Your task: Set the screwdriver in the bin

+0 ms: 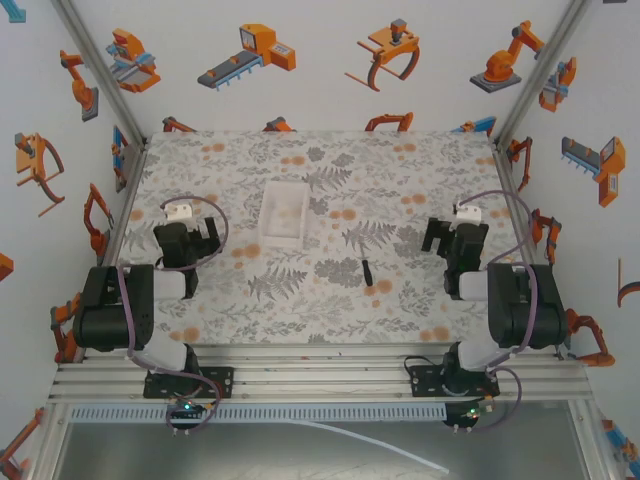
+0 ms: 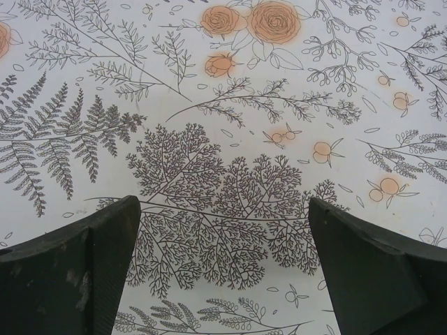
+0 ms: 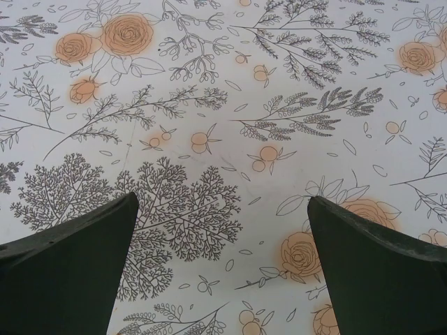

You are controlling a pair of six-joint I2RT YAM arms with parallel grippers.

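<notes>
**Screwdriver.** The screwdriver (image 1: 366, 272) lies flat on the table (image 1: 400, 180), right of the table's centre. Its long axis runs roughly from the near edge toward the far edge. It is outside the bin (image 1: 283, 212) and does not touch it. The bin stands to the screwdriver's left and farther from the arm bases, with bare patterned surface between the two. No contents can be made out in the bin from the top view.

**Right gripper.** The right gripper (image 1: 452, 240) is over the right side of the table. The screwdriver lies to its left and slightly nearer the bases, well apart from it. In the right wrist view the gripper (image 3: 222, 258) is released. Its two dark fingers (image 3: 70, 272) stand wide apart, and the floral table surface (image 3: 223, 105) shows between them. Nothing is gripped.

**Left gripper.** The left gripper (image 1: 188, 240) is over the left side of the table, to the left of the bin and near it. It is farther from the screwdriver than the right gripper is. In the left wrist view the gripper (image 2: 223, 265) is likewise released. The fingers (image 2: 77, 272) are spread and hold nothing, and the printed table surface (image 2: 223, 105) shows in the gap.
</notes>
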